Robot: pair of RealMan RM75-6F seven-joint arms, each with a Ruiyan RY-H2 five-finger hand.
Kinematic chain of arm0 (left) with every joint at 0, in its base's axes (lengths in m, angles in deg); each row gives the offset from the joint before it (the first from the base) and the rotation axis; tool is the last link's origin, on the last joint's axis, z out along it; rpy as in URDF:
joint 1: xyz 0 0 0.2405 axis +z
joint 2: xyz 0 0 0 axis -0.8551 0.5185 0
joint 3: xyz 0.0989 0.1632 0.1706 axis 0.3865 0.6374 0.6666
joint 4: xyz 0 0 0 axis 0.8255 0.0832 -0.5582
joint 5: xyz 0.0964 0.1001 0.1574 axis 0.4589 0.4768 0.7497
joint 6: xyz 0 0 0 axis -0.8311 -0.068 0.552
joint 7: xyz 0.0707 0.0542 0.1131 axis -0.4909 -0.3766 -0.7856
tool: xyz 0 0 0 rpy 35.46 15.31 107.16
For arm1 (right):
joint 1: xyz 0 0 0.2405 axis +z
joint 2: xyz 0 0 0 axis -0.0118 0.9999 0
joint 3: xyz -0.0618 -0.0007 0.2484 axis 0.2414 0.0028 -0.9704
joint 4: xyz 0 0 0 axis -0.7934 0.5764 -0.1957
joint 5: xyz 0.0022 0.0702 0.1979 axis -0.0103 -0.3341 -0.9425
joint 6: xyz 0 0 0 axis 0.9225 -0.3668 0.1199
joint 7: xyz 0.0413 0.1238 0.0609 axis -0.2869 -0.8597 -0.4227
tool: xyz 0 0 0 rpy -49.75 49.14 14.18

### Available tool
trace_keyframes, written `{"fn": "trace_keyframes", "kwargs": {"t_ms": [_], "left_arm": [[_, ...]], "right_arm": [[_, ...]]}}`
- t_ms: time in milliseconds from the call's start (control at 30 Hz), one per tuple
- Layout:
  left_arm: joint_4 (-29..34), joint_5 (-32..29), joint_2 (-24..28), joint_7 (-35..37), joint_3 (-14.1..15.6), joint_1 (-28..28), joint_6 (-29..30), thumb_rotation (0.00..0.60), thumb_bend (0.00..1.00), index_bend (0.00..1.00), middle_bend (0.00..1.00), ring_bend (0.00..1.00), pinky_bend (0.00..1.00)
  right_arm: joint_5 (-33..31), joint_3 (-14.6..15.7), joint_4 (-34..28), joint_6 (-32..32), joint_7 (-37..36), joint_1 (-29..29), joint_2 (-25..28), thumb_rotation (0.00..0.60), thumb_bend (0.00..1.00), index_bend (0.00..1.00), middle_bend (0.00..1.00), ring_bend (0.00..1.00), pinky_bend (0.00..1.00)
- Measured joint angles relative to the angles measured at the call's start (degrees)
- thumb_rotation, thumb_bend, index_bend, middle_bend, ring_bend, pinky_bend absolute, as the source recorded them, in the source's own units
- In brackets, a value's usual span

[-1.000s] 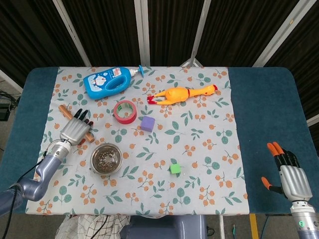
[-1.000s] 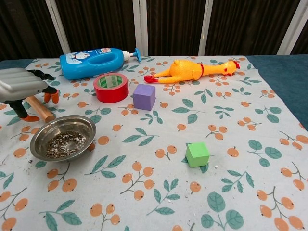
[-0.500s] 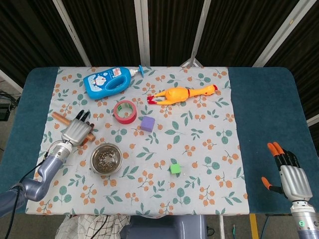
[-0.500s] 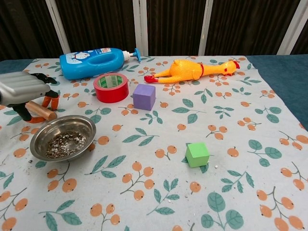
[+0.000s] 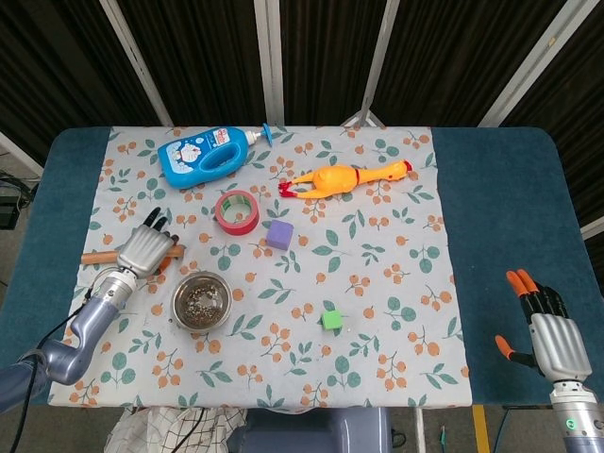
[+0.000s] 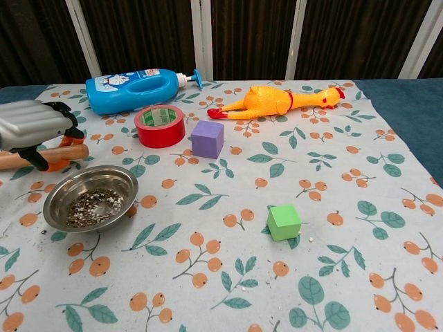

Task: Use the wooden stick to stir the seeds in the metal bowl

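Observation:
The wooden stick (image 5: 97, 257) lies almost level, left of and behind the metal bowl (image 5: 176, 302). My left hand (image 5: 142, 249) sits over its right half, with fingers and thumb wrapped around it. In the chest view the stick (image 6: 12, 160) pokes out right from under that hand (image 6: 31, 123), just behind the bowl (image 6: 105, 173). Grey seeds (image 6: 92, 206) cover the bowl's bottom. My right hand (image 5: 553, 332) hangs at the lower right beyond the cloth's edge, fingers straight and holding nothing.
On the flowered cloth are red tape (image 5: 237, 210), a purple cube (image 5: 278, 234), a green cube (image 5: 331, 319), a blue bottle (image 5: 206, 154) and a rubber chicken (image 5: 344, 176). The tape stands closest, right of my left hand.
The stick has swung under my left hand from a diagonal to nearly level, its free end now pointing left. The right hand has not moved.

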Motion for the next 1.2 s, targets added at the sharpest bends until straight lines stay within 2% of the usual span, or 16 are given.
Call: {"fn": "trace_keyframes", "kwargs": {"t_ms": [300,633,967,1200], "left_arm": [[-0.41,0.99,-0.24,1.39,-0.04,0.50,2.36,0.600,0.95,0.60,0.68,0.20,0.00],[0.35,2.84,0.18,4.45,-1.04,1.20,7.43,0.600,0.96,0.60,0.71,0.22,0.00],[5.77,3.12,2.32,6.38,-3.60,2.31,13.24,0.600,1.00,0.61,0.72,0.23,0.00],[9.56,3.01,4.92,6.03,-4.64,3.01,15.22,0.600,1.00,0.61,0.73,0.24,0.00]], "right_arm": [[0.06,0.03,-0.02,-0.01,0.00,-0.01,0.02,0.600,0.32,0.00,0.00,0.00,0.00],[0.09,0.03,-0.10,-0.24,0.11,-0.14,0.02,0.600,0.32,0.00,0.00,0.00,0.00],[-0.05,0.00,-0.22,-0.37,0.00,-0.27,0.10,0.600,0.32,0.00,0.00,0.00,0.00],[-0.18,-0.07,-0.26,-0.52,0.06,-0.37,0.06,0.600,0.32,0.00,0.00,0.00,0.00]]}}
